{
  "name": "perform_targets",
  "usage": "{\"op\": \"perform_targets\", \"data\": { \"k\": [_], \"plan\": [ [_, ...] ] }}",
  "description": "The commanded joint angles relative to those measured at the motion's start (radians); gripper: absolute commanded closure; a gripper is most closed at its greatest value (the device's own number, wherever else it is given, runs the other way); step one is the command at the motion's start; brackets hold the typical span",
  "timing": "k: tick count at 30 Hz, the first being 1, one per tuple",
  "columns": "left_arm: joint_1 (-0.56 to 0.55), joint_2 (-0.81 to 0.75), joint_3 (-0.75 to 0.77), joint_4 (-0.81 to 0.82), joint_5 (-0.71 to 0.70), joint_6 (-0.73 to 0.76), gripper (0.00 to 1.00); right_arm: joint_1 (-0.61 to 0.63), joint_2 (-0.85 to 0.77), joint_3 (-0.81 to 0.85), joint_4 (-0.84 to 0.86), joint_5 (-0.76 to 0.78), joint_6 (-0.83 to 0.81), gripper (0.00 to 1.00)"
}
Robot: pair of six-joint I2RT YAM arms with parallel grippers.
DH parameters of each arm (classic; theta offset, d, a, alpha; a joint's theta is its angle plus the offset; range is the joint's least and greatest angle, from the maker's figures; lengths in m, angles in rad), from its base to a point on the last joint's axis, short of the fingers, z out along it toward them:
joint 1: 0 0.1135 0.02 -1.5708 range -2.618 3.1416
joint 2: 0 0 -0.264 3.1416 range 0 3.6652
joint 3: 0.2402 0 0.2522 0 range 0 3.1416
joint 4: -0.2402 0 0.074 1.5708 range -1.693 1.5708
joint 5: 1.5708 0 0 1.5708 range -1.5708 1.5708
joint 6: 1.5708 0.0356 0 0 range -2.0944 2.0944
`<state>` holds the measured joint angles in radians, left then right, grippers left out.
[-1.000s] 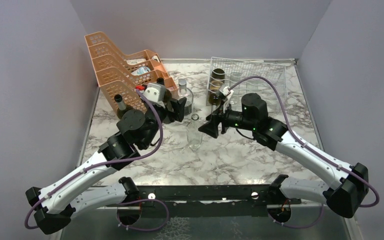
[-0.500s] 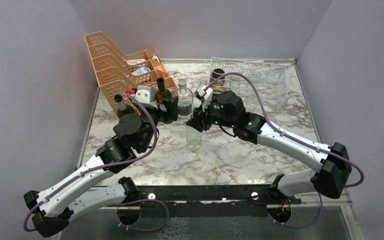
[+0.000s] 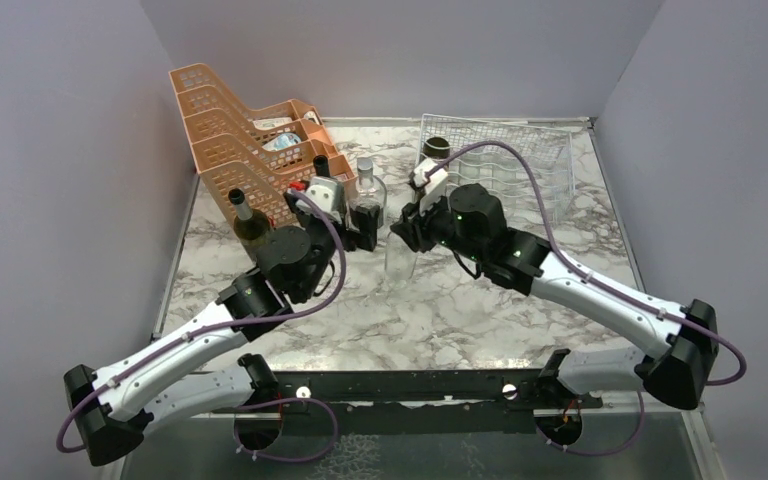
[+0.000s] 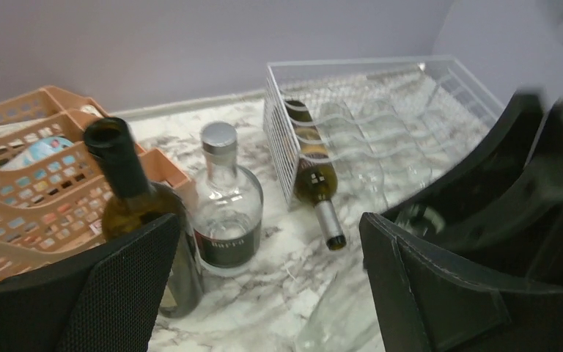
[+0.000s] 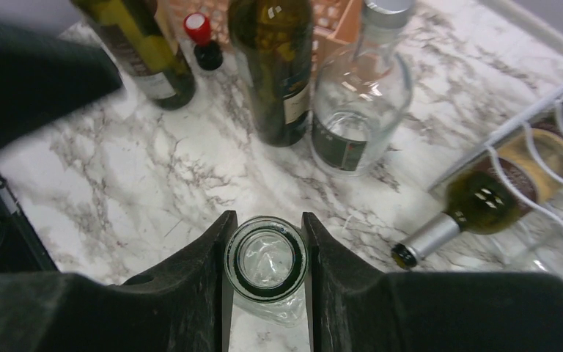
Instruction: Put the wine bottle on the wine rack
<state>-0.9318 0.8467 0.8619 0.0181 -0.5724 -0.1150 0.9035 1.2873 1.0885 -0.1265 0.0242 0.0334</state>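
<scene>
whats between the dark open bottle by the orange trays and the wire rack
A clear silver-capped bottle stands between the dark bottle and the wine rack, shown in the left wrist view.

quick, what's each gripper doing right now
left gripper: open, holding nothing
right gripper: closed on the clear wine bottle at its mouth

We could read no word or number with certainty; the dark label on the clear round bottle (image 4: 226, 213) bore pale lettering too blurred to make out; labels on the dark green bottle (image 5: 275, 66) and the bottle lying (image 4: 311, 176) in the wine rack (image 4: 275, 110) showed no legible print.
</scene>
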Motion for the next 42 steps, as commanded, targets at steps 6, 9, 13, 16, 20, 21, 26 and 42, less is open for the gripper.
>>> {"op": "perform_targets", "data": {
  "k": [6, 9, 13, 16, 20, 21, 26, 42],
  "plan": [
    [-0.006, 0.099, -0.209, 0.275, 0.464, 0.171, 0.01, 0.002, -0.251, -0.038, 0.026, 0.253, 0.053, 0.99],
    [-0.006, 0.113, -0.264, 0.378, 0.524, 0.203, 0.01, 0.001, -0.296, -0.037, -0.016, 0.276, 0.08, 0.99],
    [-0.006, 0.176, -0.285, 0.431, 0.631, 0.263, 0.01, 0.001, -0.336, -0.022, -0.079, 0.26, 0.11, 0.99],
    [-0.006, 0.232, -0.299, 0.494, 0.61, 0.251, 0.01, 0.001, -0.359, -0.009, -0.126, 0.243, 0.128, 0.99],
    [-0.005, 0.294, -0.311, 0.551, 0.719, 0.246, 0.01, 0.001, -0.39, -0.006, -0.153, 0.189, 0.138, 0.99],
    [-0.005, 0.306, -0.311, 0.558, 0.746, 0.245, 0.01, 0.0, -0.397, -0.006, -0.155, 0.176, 0.138, 0.99],
    [-0.006, 0.35, -0.326, 0.63, 0.845, 0.233, 0.01, 0.001, -0.425, -0.009, -0.159, 0.135, 0.144, 0.99],
    [-0.006, 0.434, -0.307, 0.679, 0.957, 0.299, 0.31, 0.001, -0.464, -0.006, -0.182, 0.072, 0.168, 0.99]
  ]
}}
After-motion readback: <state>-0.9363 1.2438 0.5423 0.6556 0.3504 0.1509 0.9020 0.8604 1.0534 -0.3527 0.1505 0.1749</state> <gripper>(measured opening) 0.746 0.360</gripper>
